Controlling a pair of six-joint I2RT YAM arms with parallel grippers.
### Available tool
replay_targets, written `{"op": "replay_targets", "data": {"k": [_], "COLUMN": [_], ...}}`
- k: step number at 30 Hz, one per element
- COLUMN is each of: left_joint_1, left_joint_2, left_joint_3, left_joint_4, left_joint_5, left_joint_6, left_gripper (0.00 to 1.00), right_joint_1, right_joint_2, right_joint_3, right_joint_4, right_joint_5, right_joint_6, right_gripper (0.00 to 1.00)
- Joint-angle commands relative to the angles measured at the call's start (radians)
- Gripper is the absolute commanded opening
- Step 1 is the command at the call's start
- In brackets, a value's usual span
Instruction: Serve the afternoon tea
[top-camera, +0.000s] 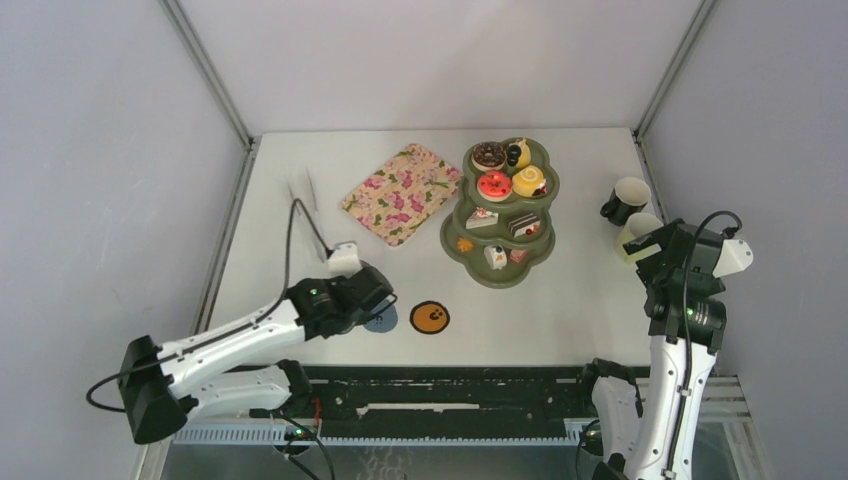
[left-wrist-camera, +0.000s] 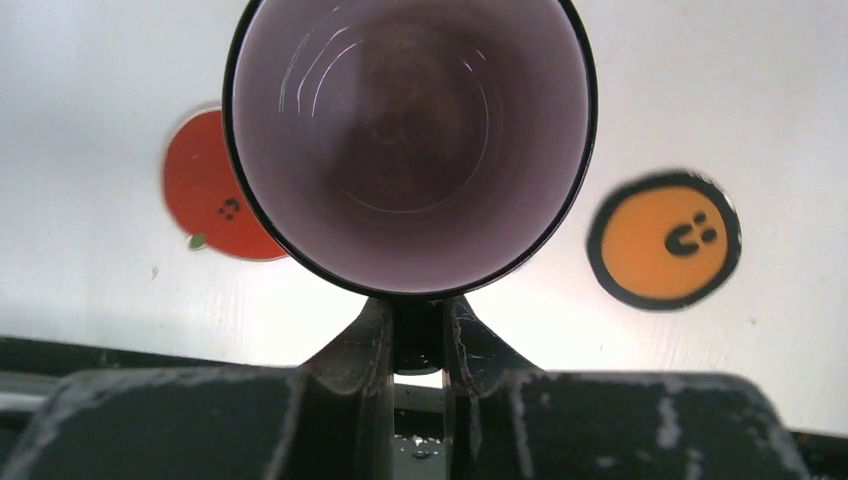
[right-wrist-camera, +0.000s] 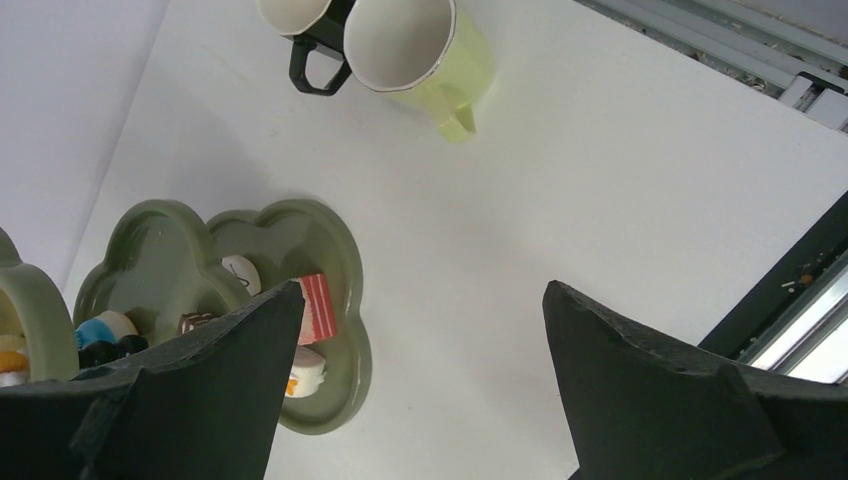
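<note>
Gripping the dark mug (left-wrist-camera: 410, 140) by its handle, our left gripper (left-wrist-camera: 418, 318) held it upright between the red coaster (left-wrist-camera: 210, 205) and orange coaster (left-wrist-camera: 665, 240); our right gripper (right-wrist-camera: 420, 300) gaped empty, nearer the green mug (right-wrist-camera: 425, 45).

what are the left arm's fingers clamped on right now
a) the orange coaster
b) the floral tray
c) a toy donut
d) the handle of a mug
d: in the left wrist view the left fingers pinch the handle of the mug, whose pale inside faces the camera.
</note>
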Motion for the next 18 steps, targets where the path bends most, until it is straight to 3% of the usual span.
{"op": "replay_targets", "data": {"k": [1,18], "left_joint_1": [0.051,0.106], "left_joint_2": [-0.115,-0.277], "left_joint_3": [-0.058,-0.240], "left_joint_4": [-0.038,-0.084], "left_joint_5": [-0.108,-0.049], "left_joint_6": [-0.211,-0.410], "left_gripper": [0.00,0.00], "right_joint_1": [0.010,0.011], "right_joint_2": [-0.002,0.000], "right_joint_3": [0.011,-0.030], "right_joint_4": [0.039,0.056], "right_joint_5": [-0.007,-0.037], "right_joint_6": [-0.029,-0.024], "right_gripper": [0.98,0.97]}}
